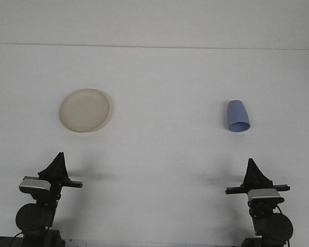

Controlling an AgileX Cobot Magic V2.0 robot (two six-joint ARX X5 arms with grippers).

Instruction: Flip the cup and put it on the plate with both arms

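A round cream plate [85,110] lies flat on the white table at the left. A light blue cup [237,116] rests on the table at the right, its narrow closed end away from me and its wide end nearer; I cannot tell whether it lies on its side or stands upside down. My left gripper [58,158] sits low at the near left, well short of the plate, its black fingers together in one point, holding nothing. My right gripper [252,164] sits at the near right, short of the cup, fingers also together and holding nothing.
The white table [159,149] runs back to a far edge against a white wall [154,20]. Each arm's base and wrist camera sit at the bottom corners of the view.
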